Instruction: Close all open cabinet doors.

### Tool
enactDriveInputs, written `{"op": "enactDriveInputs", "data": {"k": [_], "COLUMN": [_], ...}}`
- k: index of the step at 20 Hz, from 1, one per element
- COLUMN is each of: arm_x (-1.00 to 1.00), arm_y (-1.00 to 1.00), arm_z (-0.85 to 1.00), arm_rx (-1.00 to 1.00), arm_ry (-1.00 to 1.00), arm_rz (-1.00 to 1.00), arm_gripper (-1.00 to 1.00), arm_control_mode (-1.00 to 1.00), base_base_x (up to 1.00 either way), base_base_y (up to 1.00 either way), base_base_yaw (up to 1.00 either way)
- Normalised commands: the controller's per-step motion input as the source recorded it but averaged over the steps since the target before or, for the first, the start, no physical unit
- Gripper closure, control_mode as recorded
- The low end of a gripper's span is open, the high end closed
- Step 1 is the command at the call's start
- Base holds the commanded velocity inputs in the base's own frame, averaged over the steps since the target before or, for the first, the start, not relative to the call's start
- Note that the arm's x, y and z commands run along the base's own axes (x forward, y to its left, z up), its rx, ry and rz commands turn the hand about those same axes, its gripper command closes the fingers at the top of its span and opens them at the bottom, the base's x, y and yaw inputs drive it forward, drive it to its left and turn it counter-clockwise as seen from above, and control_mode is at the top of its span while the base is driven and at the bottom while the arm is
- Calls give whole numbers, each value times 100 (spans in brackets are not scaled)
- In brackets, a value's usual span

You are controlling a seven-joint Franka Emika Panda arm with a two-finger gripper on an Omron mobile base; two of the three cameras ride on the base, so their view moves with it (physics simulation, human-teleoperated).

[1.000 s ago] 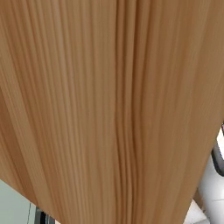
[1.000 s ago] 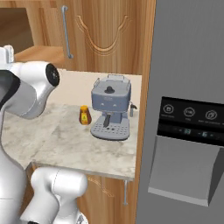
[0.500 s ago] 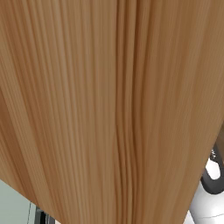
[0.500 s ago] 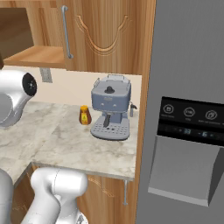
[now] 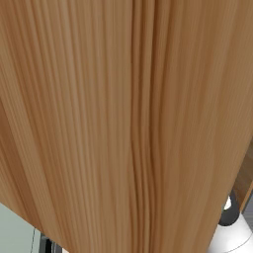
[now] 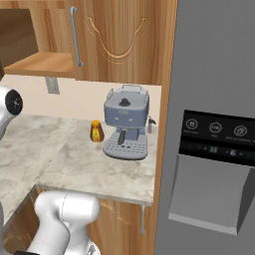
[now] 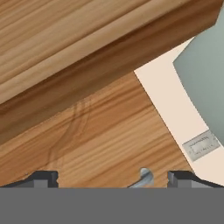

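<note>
A wood-grain cabinet door (image 5: 123,123) stands very close across the left base view. In the right base view a closed cabinet door (image 6: 117,40) with a carved curve and a long silver handle (image 6: 74,37) hangs above the counter. Left of it a cabinet compartment (image 6: 20,37) stands open. In the hand view my gripper (image 7: 113,181) is open, its fingertips (image 7: 43,178) spread wide before a door face (image 7: 87,144) with a carved curve. The end of a silver handle (image 7: 144,177) shows between the tips. A thick wooden edge (image 7: 87,65) runs diagonally above.
On the marble counter (image 6: 74,169) stand a blue-grey coffee machine (image 6: 127,127) and a small amber bottle (image 6: 96,131). A grey fridge (image 6: 214,124) with a dispenser panel rises at the right. A wall outlet (image 6: 51,84) sits under the open compartment. My arm (image 6: 7,107) is at the left edge.
My arm has swung left, mostly leaving the right base view, and a dark joint has shifted slightly down at the lower right of the left base view. The doors have not moved.
</note>
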Motion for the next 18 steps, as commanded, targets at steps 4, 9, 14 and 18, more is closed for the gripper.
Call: {"op": "enactDriveInputs", "data": {"k": [4, 9, 14, 18], "arm_x": [31, 19, 5, 11], "arm_y": [37, 20, 8, -14], "arm_z": [2, 3, 9, 6], "arm_rx": [0, -3, -14, -21], "arm_ry": [1, 0, 0, 3], "arm_rz": [-7, -6, -13, -25], "arm_gripper": [-100, -100, -100, -100], "arm_control_mode": [-100, -100, -100, -100], "base_base_x": [0, 0, 0, 0], "base_base_y": [0, 0, 0, 0], "base_base_yaw": [0, 0, 0, 0]}}
